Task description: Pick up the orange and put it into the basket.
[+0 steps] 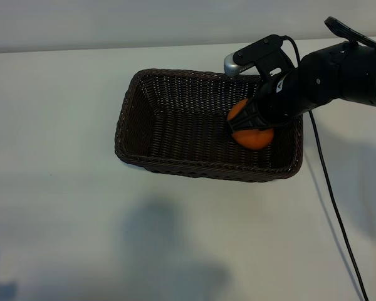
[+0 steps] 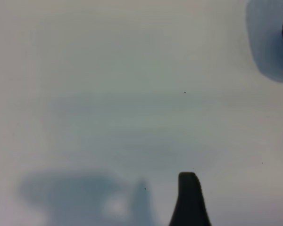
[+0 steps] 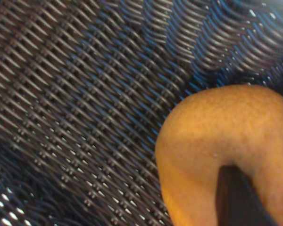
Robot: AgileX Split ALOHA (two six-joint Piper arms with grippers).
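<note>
One orange (image 1: 252,133) sits inside the one basket (image 1: 150,119), near its right end, the right gripper (image 1: 254,122) clasping it; the left gripper (image 2: 188,200) gapes empty.

Unevenly and dimly lit from above, with the white table (image 1: 62,125) a dull grey and no hard glare. Soft, blurred grey shadows on the near part of the table in the exterior view, a fainter one at the far right. Left wrist view hazy and low in contrast, with diffuse shadows and a dark finger (image 2: 188,202) out of focus. Right wrist view very close: basket (image 3: 85,94) weave sharp, small specular glints at corners, orange (image 3: 217,136) softly blurred.
</note>
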